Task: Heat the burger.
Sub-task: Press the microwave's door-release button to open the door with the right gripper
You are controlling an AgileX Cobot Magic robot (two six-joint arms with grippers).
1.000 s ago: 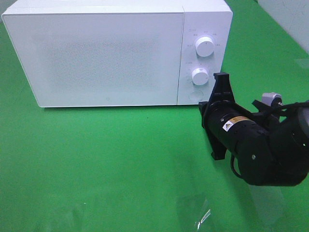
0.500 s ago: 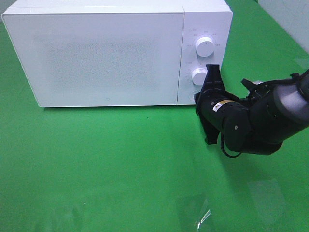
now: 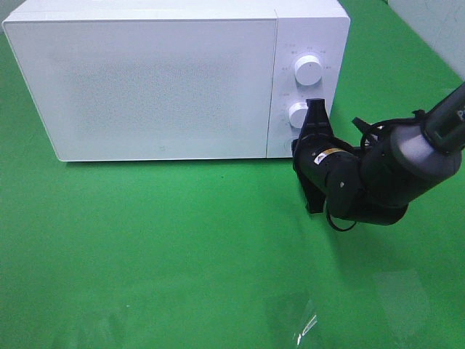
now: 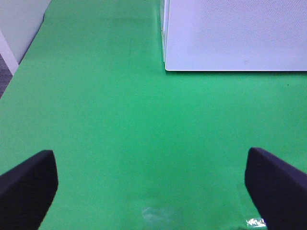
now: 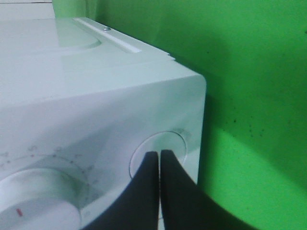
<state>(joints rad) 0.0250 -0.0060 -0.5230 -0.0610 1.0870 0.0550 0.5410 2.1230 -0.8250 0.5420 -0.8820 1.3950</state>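
The burger is out of view. The white microwave (image 3: 160, 80) stands at the back of the green table with its door closed. My right gripper (image 3: 315, 109) is shut with nothing in it, and it points at the round button just below the lower knob (image 3: 298, 114). In the right wrist view, the gripper's (image 5: 159, 155) closed tips sit on the round button (image 5: 168, 141) below the lower knob (image 5: 38, 196). My left gripper (image 4: 153, 191) is open and empty over bare green cloth, facing the microwave's (image 4: 235, 33) front corner.
An upper knob (image 3: 308, 70) sits above the lower one on the panel. A shiny patch of clear film (image 3: 305, 325) lies on the green cloth (image 3: 145, 240) near the front edge. The right arm's black body (image 3: 363, 182) hangs over the table's right side.
The right arm has moved left and in toward the microwave, bringing its shut tips from beside the panel onto the round button. The left gripper has not changed.
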